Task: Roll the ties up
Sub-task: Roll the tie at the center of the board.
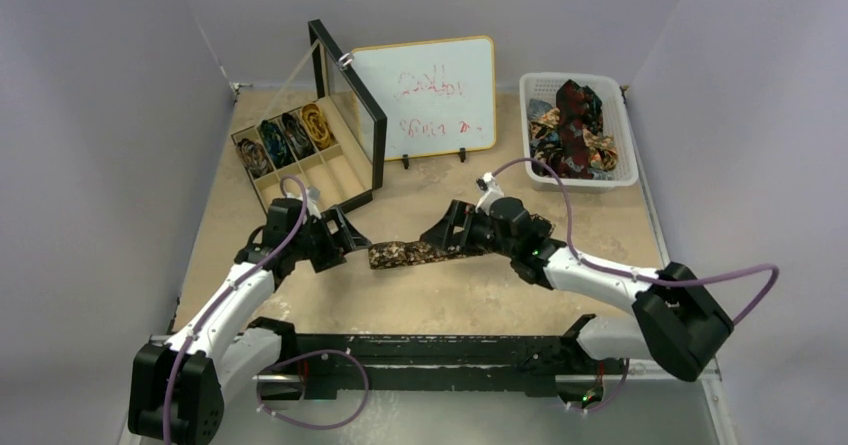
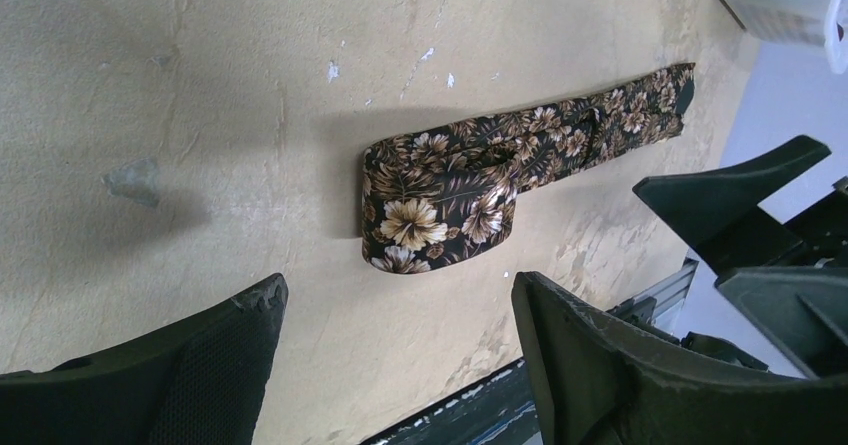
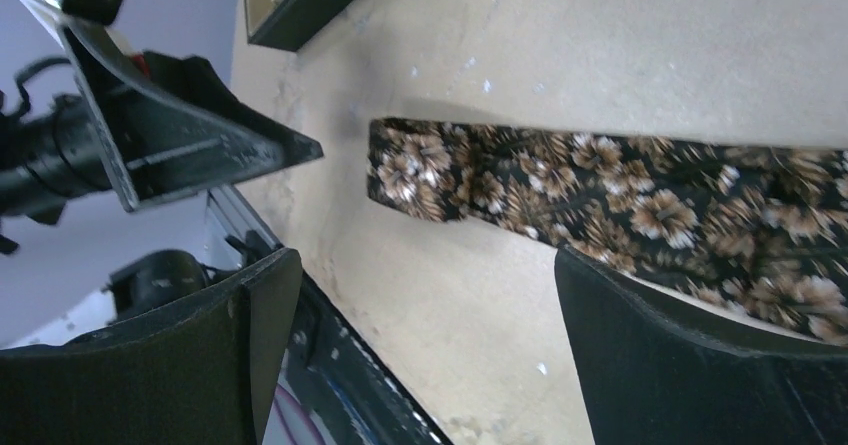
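The left claw (image 1: 352, 237) is spread wide and grips nothing. It hangs low over the tabletop (image 1: 450, 300), just off one end of the brown floral tie (image 1: 405, 255). The left wrist view shows bare surface between its fingers, with the tie's end a little beyond them. The right claw (image 1: 447, 237) is spread just as wide and is also empty. It straddles the tie's other stretch, one finger (image 3: 700, 365) covering part of the cloth in the right wrist view. I cannot tell whether that finger touches the cloth.

The tie lies flat between the two claws as a single strip. At the end facing the left claw it is doubled back on itself, so a broad flap lies on top. That looks like a starting fold for a coil, though no coil has been wound yet. The claws probably face each other along the tie so that one can pin the strip while the other turns the folded end.

Beyond the tie on the left arm's side stands an open wooden box (image 1: 340, 177). Four rolled ties (image 1: 285, 135) fill its far compartments and the nearer ones are free, probably for this roll. Beyond the tie on the right arm's side, a white basket (image 1: 560, 77) holds a heap of loose ties (image 1: 575, 130) waiting to be rolled. A whiteboard (image 1: 425, 95) stands between box and basket.
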Available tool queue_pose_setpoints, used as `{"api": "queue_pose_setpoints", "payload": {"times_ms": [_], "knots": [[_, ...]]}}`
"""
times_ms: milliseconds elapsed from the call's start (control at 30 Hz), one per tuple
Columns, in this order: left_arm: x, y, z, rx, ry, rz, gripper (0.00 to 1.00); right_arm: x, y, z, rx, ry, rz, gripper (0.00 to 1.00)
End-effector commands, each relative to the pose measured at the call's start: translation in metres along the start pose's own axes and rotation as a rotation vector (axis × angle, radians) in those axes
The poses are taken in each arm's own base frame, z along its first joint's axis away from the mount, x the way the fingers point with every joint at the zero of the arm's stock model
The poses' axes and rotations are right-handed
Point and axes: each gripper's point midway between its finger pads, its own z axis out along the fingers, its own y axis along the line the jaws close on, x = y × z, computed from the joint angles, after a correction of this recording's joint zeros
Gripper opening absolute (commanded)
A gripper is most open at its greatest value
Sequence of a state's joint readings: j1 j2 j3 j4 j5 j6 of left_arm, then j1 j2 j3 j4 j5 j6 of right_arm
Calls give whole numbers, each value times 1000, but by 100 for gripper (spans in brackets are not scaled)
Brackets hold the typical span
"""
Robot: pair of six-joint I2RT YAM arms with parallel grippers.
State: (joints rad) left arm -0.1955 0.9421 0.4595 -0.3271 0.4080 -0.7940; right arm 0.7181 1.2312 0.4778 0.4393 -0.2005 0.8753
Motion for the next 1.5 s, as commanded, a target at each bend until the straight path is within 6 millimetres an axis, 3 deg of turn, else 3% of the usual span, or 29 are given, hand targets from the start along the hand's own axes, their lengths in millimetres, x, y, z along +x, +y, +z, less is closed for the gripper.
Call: {"api": "queue_pose_setpoints", "payload": {"times_ms": [0,167,233,400,600,833,1467], "knots": [[-6,-5,0,32,-26,2,81,-15,21,13,-11,7,91,99],[-4,-5,2,39,-16,-1,81,14,18,34,-58,165,135,99],[-2,-4,3,45,-6,-2,81,24,5,47,-21,204,162,99],[1,-2,4,41,7,-1,80,11,4,54,-5,155,121,98],[3,-3,6,52,16,-2,79,8,8,68,3,182,91,74],[6,-1,9,58,38,-6,78,19,11,81,16,230,65,59],[14,-5,18,116,89,0,73,45,-8,90,84,328,74,31]]}}
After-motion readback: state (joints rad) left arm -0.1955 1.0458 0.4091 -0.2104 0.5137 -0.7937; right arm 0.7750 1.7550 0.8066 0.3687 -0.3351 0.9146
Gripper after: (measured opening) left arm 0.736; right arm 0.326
